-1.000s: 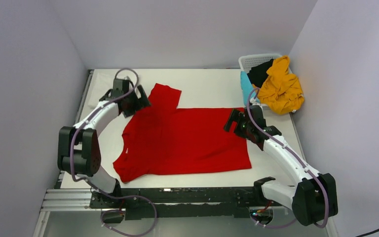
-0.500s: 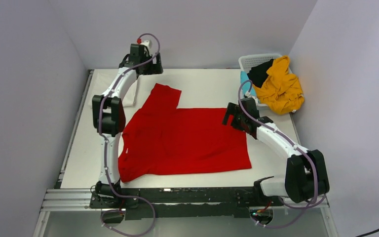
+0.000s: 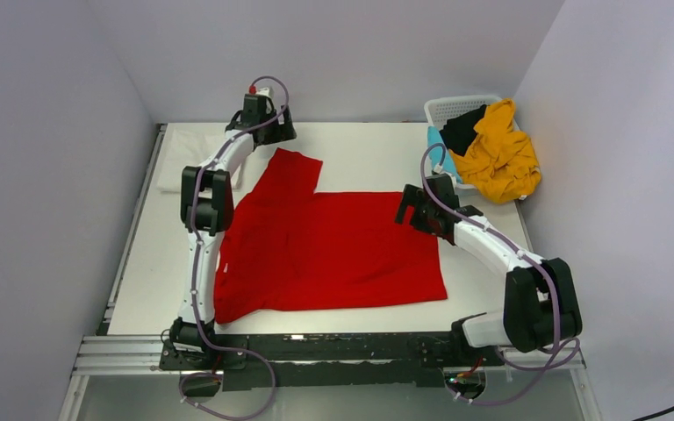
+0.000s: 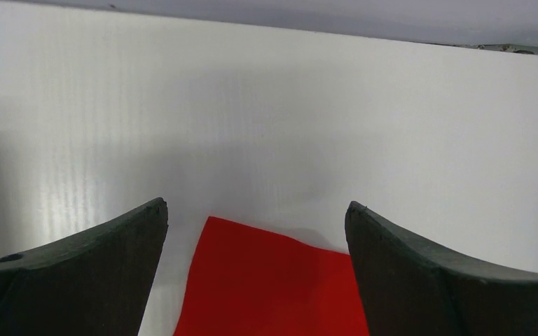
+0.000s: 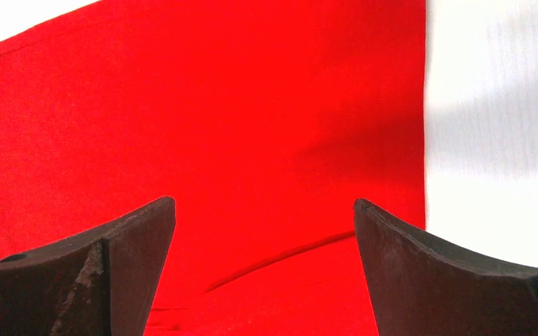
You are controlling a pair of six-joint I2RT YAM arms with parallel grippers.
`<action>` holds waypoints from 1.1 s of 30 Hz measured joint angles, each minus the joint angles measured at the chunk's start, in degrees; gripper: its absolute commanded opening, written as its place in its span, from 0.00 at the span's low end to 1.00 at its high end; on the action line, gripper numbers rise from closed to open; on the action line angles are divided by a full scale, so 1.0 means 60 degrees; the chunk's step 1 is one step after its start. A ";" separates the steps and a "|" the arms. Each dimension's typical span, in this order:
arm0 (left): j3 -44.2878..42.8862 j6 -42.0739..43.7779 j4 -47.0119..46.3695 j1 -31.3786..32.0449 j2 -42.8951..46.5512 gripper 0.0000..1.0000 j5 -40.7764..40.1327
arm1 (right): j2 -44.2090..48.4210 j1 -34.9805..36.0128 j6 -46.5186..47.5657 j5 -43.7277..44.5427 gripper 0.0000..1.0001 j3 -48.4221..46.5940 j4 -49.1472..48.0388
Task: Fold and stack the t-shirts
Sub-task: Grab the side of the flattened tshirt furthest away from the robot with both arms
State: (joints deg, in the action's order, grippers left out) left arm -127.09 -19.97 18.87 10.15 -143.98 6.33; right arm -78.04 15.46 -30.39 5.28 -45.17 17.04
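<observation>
Risk begins at the left: a flat white cloth [image 3: 174,165], perhaps a folded shirt, lies by the left edge of the table [image 3: 369,149], just beside the left arm, and we judge that a careless sweep could drag it. The left gripper [image 3: 268,123] hangs empty with its jaws spread wide over the far tip of the sleeve [image 3: 294,171] of the red t-shirt [image 3: 333,250]. If it comes down beyond that hem it would pinch bare table. The shirt lies flat mid-table, collar to the left and hem to the right. The right gripper [image 3: 414,210], likewise wide and holding nothing, hovers over the shirt's far right corner, and a grab too far inboard would bunch the cloth. Bare table behind the shirt and along its right hem gives us room to fold. Farther right, the mustard shirt [image 3: 500,158] spills over the basket [image 3: 456,107], near enough for the right arm to snag.
</observation>
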 measured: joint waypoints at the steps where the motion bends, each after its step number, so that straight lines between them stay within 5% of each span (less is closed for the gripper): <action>1: 0.0015 -0.0186 -0.0055 0.0000 -0.0087 1.00 0.0044 | 0.0029 0.0000 0.0007 0.0007 1.00 0.0000 0.0000; 15: 0.0058 -0.1326 0.0091 -0.0036 -0.0452 0.94 0.1989 | 0.0579 -0.0029 0.0073 0.0044 1.00 0.0368 -0.0251; 21: 0.0055 -0.1133 0.0444 0.0073 -0.0459 0.76 0.2277 | 0.0816 -0.0033 0.0069 0.0029 1.00 0.0572 -0.0324; 28: -0.0058 -0.0433 0.1202 0.0503 -0.0372 0.55 0.0841 | 0.0831 -0.0051 0.0066 0.0029 1.00 0.0576 -0.0357; 31: -0.0178 -0.0106 0.1698 0.0721 -0.0364 0.38 0.0182 | 0.0831 -0.0055 0.0062 0.0029 1.00 0.0576 -0.0357; 33: -0.0208 0.0044 0.1902 0.0783 -0.0361 0.14 -0.0047 | 0.0831 -0.0055 0.0058 0.0033 1.00 0.0576 -0.0357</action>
State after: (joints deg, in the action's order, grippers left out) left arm -128.33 -19.70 30.28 14.85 -146.15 6.04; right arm -73.06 15.14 -30.04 5.48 -41.71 14.90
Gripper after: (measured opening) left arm 0.411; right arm 0.997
